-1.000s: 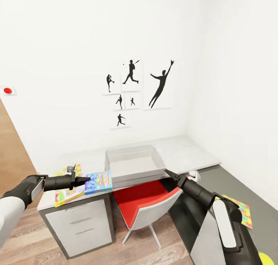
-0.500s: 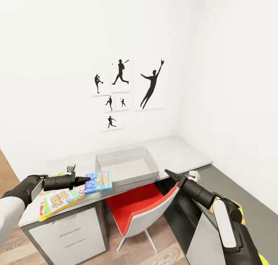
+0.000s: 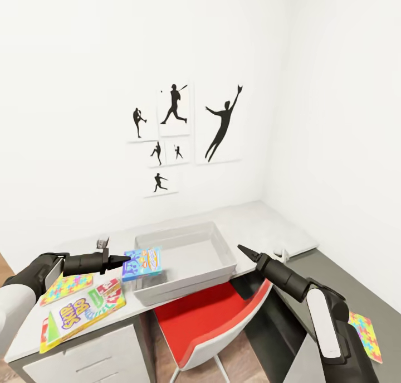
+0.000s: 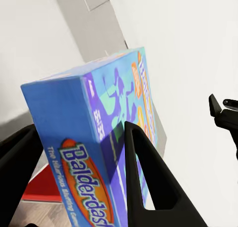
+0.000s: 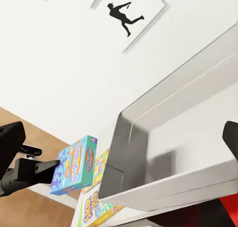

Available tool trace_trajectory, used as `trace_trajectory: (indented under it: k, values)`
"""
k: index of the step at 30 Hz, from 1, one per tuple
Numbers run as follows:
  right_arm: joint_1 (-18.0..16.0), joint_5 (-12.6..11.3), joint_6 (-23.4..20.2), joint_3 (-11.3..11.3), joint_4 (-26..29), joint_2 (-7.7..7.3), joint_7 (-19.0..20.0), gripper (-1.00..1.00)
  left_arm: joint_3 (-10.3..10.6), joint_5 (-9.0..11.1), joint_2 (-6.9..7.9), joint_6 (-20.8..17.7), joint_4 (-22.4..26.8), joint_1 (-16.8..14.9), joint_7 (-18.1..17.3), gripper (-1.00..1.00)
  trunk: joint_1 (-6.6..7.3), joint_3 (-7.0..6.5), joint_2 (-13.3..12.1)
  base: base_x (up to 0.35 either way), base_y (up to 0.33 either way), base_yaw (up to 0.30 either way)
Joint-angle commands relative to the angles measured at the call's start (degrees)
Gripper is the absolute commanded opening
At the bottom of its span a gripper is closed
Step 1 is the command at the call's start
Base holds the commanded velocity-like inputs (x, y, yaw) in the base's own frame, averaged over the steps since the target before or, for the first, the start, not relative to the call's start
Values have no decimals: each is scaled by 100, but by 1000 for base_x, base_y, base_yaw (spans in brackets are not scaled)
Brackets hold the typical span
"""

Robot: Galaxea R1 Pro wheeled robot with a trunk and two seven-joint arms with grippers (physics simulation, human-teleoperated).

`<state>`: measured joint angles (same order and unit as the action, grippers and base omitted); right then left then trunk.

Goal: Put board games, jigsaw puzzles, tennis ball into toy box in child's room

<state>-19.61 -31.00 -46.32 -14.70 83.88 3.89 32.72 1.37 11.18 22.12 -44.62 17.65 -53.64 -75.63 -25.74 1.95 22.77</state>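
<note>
The left gripper (image 3: 123, 258) pinches the blue game (image 3: 142, 262) by one short end, its long axis running toward 3 o'clock over the toy box's (image 3: 220, 268) near-left corner. The right gripper (image 3: 241, 250) looks pressed together.

Blue board game (image 3: 142, 263) above toy box (image 3: 186, 263) corner

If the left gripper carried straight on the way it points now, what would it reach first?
Probably the toy box. The left gripper, shut on the blue board game, points sideways over the table, with the game's far end at the box's near corner. Depth is unclear; it may pass above the rim.
</note>
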Motion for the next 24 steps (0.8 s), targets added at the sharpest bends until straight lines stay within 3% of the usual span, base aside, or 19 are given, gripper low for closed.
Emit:
trace_trajectory:
  k: [1, 16, 24]
  values:
    - [-7, -2, -39, -16, 3, 6, 20, 100, 4, 34, 3, -64, 2, -6, -13, -100, -5, 11, 15, 94, 2, -49]
    - [-7, -2, -44, -16, -1, 6, 16, 100, 4, 34, 3, -64, 2, -6, -16, -100, -5, -78, 15, 19, 1, -175]
    - [-7, -2, -43, -16, 4, 5, 11, 100, 4, 41, 3, -64, 2, -6, -20, -100, -5, -89, 15, 133, 63, -41]
